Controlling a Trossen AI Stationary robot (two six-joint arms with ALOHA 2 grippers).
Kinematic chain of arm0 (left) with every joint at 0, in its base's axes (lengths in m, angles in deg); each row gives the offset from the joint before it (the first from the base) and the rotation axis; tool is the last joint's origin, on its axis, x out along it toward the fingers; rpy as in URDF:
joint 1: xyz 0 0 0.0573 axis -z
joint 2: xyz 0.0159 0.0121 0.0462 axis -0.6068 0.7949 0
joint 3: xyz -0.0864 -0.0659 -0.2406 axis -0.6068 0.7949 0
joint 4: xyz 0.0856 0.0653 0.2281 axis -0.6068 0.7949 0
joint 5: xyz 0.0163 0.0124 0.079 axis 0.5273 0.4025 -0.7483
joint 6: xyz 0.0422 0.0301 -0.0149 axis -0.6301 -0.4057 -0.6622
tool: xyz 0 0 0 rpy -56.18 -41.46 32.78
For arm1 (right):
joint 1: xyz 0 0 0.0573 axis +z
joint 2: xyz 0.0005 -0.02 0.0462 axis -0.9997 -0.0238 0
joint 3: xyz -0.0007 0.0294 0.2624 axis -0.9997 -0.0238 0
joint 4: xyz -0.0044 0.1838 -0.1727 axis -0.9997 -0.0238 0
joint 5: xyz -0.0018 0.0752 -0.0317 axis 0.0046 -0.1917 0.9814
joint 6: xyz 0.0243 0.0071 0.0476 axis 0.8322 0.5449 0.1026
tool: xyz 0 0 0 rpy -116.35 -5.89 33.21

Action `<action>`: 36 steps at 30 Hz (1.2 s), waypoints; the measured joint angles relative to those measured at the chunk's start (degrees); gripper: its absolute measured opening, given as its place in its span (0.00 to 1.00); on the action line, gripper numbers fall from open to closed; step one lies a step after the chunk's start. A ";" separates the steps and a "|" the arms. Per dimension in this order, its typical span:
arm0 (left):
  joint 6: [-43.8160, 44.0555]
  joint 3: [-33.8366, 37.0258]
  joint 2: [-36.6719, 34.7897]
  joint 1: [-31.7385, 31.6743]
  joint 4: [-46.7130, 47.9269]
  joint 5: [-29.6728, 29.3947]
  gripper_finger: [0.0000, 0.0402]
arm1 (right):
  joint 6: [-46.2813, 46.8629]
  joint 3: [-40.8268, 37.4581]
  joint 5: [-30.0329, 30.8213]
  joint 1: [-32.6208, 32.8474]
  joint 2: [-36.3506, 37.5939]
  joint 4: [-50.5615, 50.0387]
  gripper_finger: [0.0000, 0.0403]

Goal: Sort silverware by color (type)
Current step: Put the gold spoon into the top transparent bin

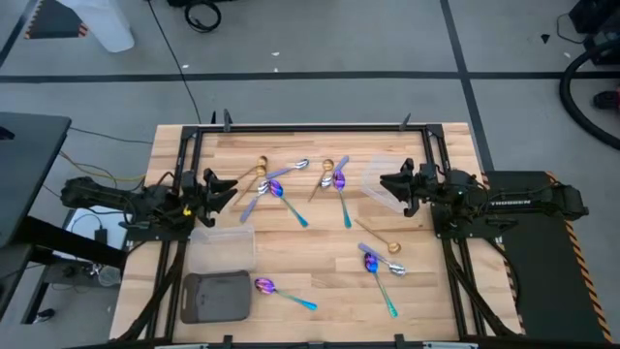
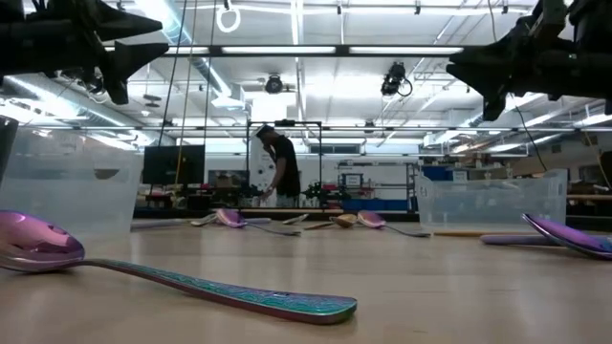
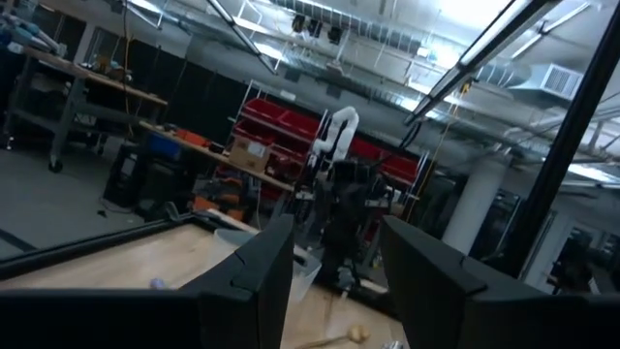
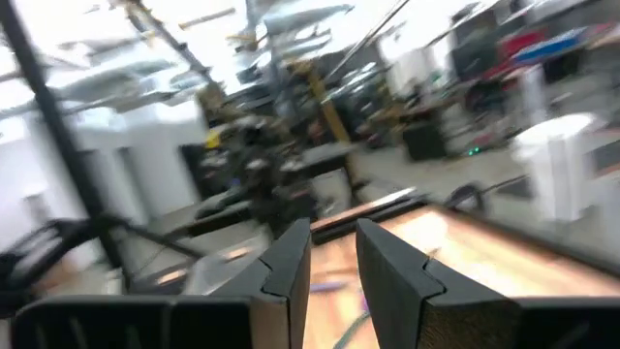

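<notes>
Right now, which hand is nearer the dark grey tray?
Left. The left hand hangs over the table's left side, just beyond the dark grey tray at the near left corner. The right hand is across the table, over the far right.

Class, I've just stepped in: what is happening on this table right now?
Nothing is being handled yet. The silverware lies scattered on the wooden table: gold, silver and purple-teal spoons mixed together, none in a tray. The left tool hangs above the table's left side, fingers apart and empty, near a clear tray and a dark grey tray. The right tool hangs over the right side by another clear tray, also holding nothing. Sorting has not begun.
</notes>
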 joint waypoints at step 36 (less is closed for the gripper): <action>0.13 -18.17 20.83 -6.36 21.03 10.79 0.40 | -11.60 29.64 0.93 -1.17 -30.14 -13.26 0.24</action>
